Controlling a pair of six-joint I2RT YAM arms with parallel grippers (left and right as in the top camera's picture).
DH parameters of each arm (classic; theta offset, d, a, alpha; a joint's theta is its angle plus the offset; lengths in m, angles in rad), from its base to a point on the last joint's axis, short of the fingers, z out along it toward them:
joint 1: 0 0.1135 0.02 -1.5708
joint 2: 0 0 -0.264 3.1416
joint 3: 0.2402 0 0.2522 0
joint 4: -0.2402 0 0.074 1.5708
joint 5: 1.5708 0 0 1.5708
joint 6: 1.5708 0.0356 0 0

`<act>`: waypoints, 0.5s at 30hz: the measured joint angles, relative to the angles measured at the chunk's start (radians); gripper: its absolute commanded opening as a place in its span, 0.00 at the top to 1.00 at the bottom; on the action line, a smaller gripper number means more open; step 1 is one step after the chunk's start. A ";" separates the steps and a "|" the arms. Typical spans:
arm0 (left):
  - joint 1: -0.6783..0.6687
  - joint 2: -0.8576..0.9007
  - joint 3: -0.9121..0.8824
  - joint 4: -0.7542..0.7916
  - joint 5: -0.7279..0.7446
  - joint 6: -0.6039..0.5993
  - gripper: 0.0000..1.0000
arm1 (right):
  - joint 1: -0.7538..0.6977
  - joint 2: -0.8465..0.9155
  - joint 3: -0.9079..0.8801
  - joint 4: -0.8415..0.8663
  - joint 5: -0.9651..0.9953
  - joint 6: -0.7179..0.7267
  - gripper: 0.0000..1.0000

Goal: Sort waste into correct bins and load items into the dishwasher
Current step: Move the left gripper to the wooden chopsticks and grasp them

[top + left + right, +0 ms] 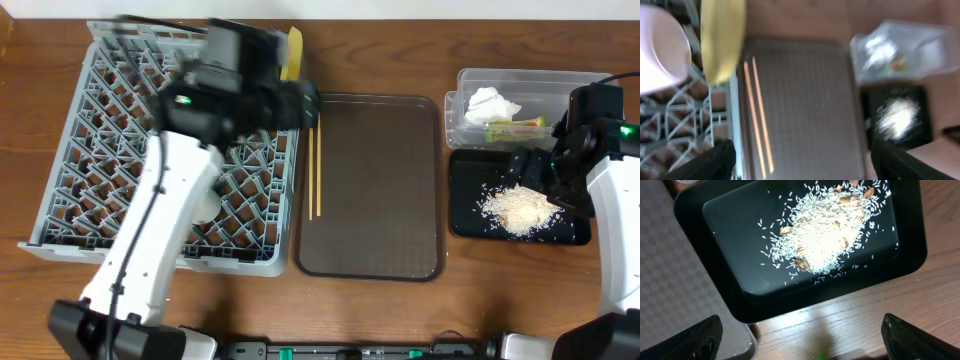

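Hanging over the seam between rack and serving tray, the left gripper (801, 157) has its fingers (715, 162) spread wide with nothing between them. Below it, nearer the left finger, the wooden chopsticks (757, 115) lie side by side along the rack-side edge of the brown serving tray (810, 100). Ahead of the hand on that same side, the yellow plate (722, 40) stands on edge in the grey dish rack (100, 150), at the rim nearest the tray. Further left sits a pale rounded vessel (660, 47) (bowl or cup, the blur will not let me say). Well off past the right finger are the two bins. There the right gripper (801, 330) is likewise splayed and empty, poised over bare table (850, 325) at the near edge of the black tray (730, 255). Ahead of it the rice scraps (825, 240) lie heaped in that tray. Beyond, just beside the tray, stands the clear tub (480, 78), holding the white tissue (493, 103) and the snack wrapper (515, 128).
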 measured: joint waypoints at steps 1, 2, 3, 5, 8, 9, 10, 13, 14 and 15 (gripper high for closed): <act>-0.043 0.008 0.000 -0.008 -0.051 -0.009 0.13 | 0.000 0.000 0.000 0.000 0.000 0.000 0.01; -0.084 0.020 -0.001 -0.012 -0.103 -0.020 0.13 | 0.000 0.000 0.000 0.000 0.000 0.000 0.01; -0.121 0.034 -0.002 -0.011 -0.150 -0.033 0.13 | 0.000 0.000 0.000 0.000 0.000 0.000 0.01; -0.190 0.067 -0.003 -0.009 -0.231 -0.074 0.12 | 0.000 0.000 0.000 0.000 0.000 0.000 0.01; -0.265 0.130 -0.004 0.011 -0.312 -0.132 0.12 | 0.000 0.000 0.000 0.000 0.000 0.000 0.01; -0.281 0.154 -0.004 0.020 -0.328 -0.148 0.12 | 0.000 0.000 0.000 0.000 0.000 0.000 0.01; -0.291 0.177 -0.004 0.028 -0.340 -0.158 0.12 | 0.000 0.000 0.000 0.000 0.000 0.000 0.01; -0.307 0.260 -0.005 0.058 -0.367 -0.183 0.12 | 0.000 0.000 0.000 0.000 0.000 0.000 0.01; -0.307 0.287 -0.005 0.070 -0.373 -0.188 0.13 | 0.000 0.000 0.000 0.000 0.000 0.000 0.01; -0.307 0.314 -0.005 0.080 -0.380 -0.193 0.13 | 0.000 0.000 0.000 0.000 0.000 0.000 0.01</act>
